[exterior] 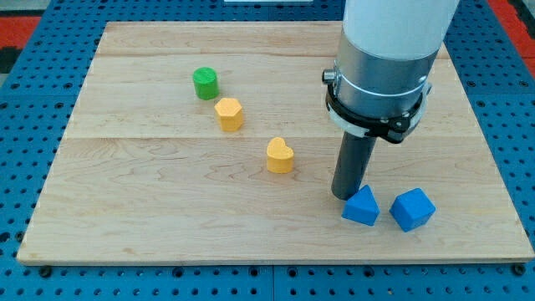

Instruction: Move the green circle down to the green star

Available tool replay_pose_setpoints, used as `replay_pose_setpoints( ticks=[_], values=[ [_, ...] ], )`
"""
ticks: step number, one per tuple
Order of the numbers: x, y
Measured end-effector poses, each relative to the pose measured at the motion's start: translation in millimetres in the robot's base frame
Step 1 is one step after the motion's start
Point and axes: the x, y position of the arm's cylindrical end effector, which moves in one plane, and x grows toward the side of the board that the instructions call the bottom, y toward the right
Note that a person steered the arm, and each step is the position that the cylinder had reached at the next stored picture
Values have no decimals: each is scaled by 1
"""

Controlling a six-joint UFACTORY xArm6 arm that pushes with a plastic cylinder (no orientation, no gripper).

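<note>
My tip (345, 195), a bare end effector grasping nothing, is sitting at the nearer blue block's (361, 206) 10 o'clock and should be approaching the green circle (205, 84) from 12 o'clock, with the green star not showing.

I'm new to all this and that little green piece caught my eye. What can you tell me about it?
The green circle is a short, solid-looking cylinder with a flat round top, plain bright green, standing upright on the wooden board toward the view's upper left. A yellow hexagon sits just below and to its right; whether they touch is hard to tell. My tip is far off, beside the blue blocks at the view's lower right. No green star shows in the view.
</note>
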Motion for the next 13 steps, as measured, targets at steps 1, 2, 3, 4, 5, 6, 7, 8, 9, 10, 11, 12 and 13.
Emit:
replay_pose_setpoints(
  ticks=[1,2,3,4,5,6,7,8,9,10,11,12,13],
  values=[
    [-46,-6],
    [-120,-14],
    [-160,-71],
    [-181,-135],
    [-210,-168],
    [-258,-169],
    [-252,-206],
    [-237,-226],
    [-223,-212],
    [-197,-215],
    [-190,-223],
    [-181,-133],
    [-154,-140]
  ],
)
